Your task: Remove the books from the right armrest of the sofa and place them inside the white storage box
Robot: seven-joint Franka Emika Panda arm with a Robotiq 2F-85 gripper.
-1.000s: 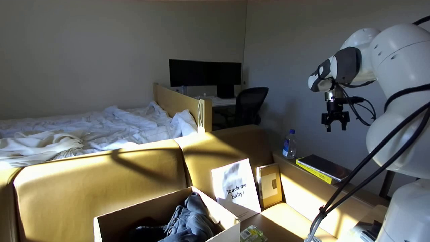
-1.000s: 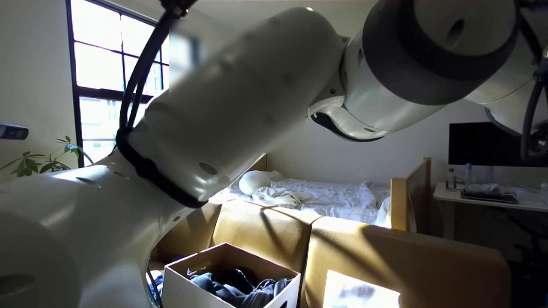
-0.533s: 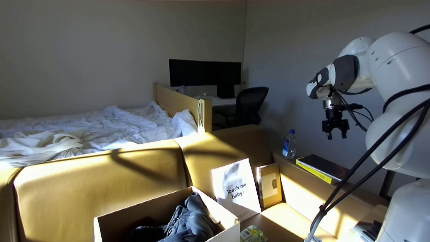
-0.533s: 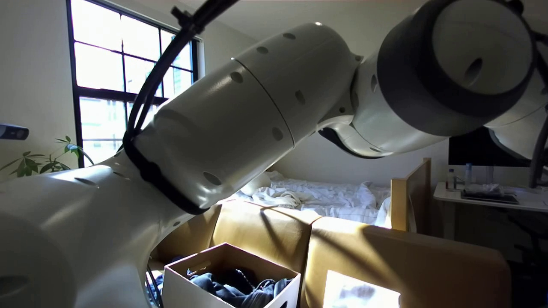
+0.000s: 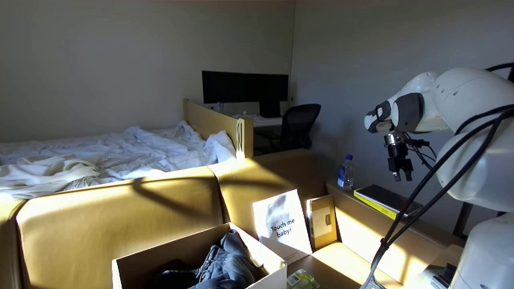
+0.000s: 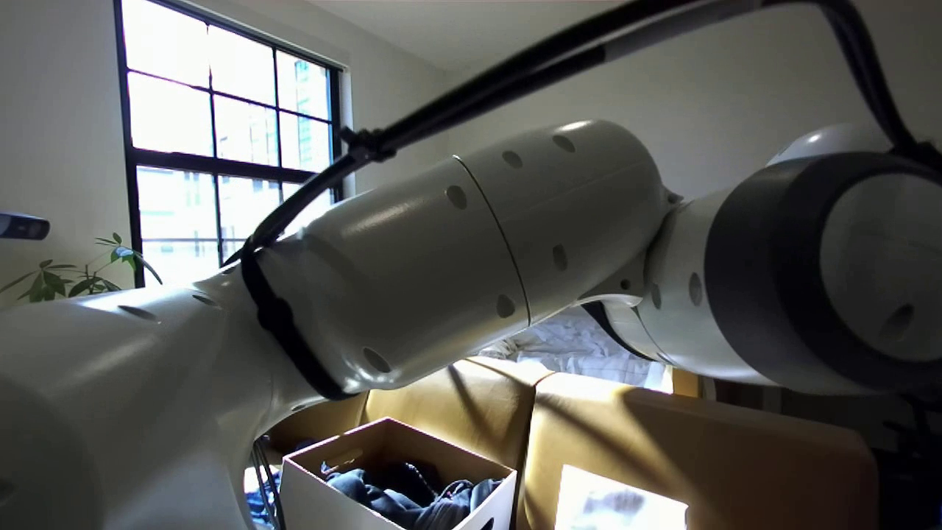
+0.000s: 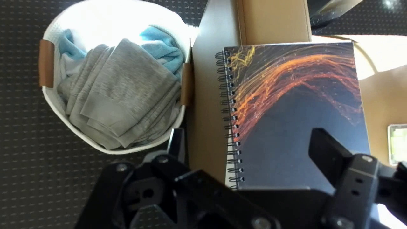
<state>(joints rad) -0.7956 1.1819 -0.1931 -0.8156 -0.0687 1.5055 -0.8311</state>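
My pincer (image 5: 402,177) hangs spread wide above the notebook (image 7: 286,133), which tops the yellow book (image 5: 374,205) on the armrest (image 5: 355,220); box (image 6: 316,493) holds dark clothes (image 5: 231,263).

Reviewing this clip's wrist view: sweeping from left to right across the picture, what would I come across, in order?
One brown handle of the white basket → folded grey cloth → the other brown handle → spiral-bound notebook → green-and-white pack at the right edge.

Books (image 5: 383,198) on the armrest (image 5: 361,225), bottle (image 5: 345,173) beside them, clothing (image 5: 231,257) in storage box (image 5: 277,275), bed (image 5: 120,150) behind sofa (image 5: 116,216)
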